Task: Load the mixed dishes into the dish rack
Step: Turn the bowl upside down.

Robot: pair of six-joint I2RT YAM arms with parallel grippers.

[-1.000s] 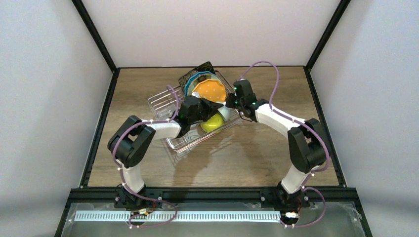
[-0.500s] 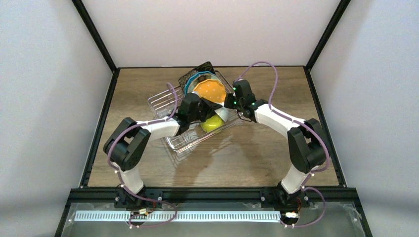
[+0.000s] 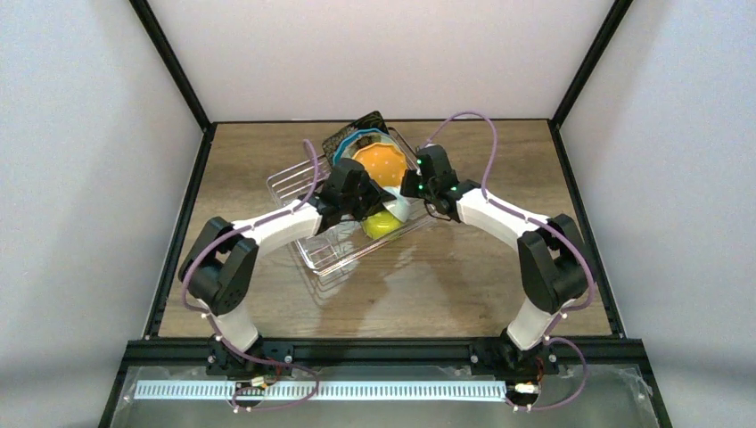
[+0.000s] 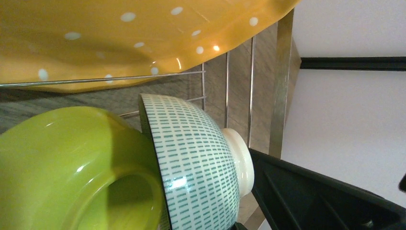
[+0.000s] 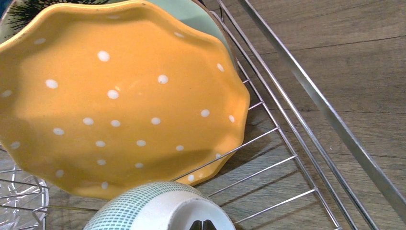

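The dish rack (image 3: 294, 183) sits askew on the table, its wires (image 5: 297, 158) running past the orange white-dotted plate (image 5: 119, 96), which stands in it. Behind that plate stand a teal plate (image 3: 342, 150) and the black square plate (image 3: 358, 125); a mint plate's edge (image 5: 201, 14) shows too. The white bowl (image 4: 72, 167) lies on its side in the rack, pale dashed outside (image 4: 196, 158). My right gripper (image 5: 202, 225) is shut, its tips against the bowl's foot. My left gripper (image 3: 370, 203) hovers by the bowl's rim with no finger on it. A clear glass (image 5: 19, 201) shows at the lower left.
The rack lies on a wooden table (image 3: 464, 267) fenced by black frame posts (image 3: 174, 71) and pale walls. My right gripper's black body (image 4: 316, 191) crosses the left wrist view beside the bowl's foot.
My left gripper has opened off the bowl and drawn back slightly to the left. The bowl stays on its side in the rack. The right gripper has shifted slightly left.
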